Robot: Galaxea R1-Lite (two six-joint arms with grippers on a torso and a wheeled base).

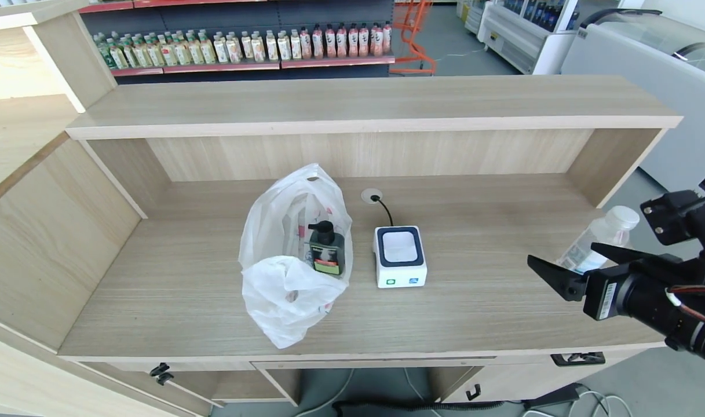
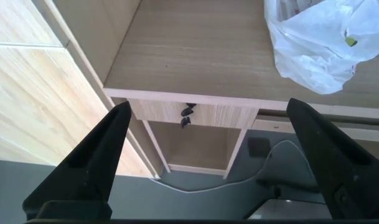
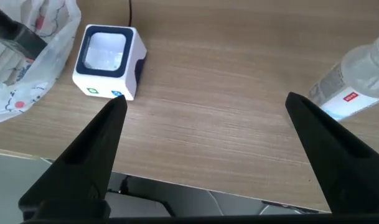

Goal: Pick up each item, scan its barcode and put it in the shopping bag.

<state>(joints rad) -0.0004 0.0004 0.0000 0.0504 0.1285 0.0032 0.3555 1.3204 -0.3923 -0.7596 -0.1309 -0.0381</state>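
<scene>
A white plastic shopping bag (image 1: 288,255) (image 2: 323,40) (image 3: 18,62) stands open on the wooden counter (image 1: 474,301), with a dark pump bottle (image 1: 327,249) upright inside it. Just right of the bag sits the white barcode scanner (image 1: 400,255) (image 3: 108,61), its window facing up. A clear water bottle (image 1: 601,237) (image 3: 354,84) with a white cap stands near the counter's right edge. My right gripper (image 1: 578,260) (image 3: 208,168) is open over the counter's front right, close beside the bottle. My left gripper (image 2: 214,162) is open in front of the counter's front left corner.
A raised wooden back ledge (image 1: 375,104) and side walls (image 1: 45,243) enclose the counter. Drawer handles (image 1: 161,372) (image 2: 187,114) sit under the front edge. Shelves of drink bottles (image 1: 242,46) and freezers (image 1: 647,52) stand far behind.
</scene>
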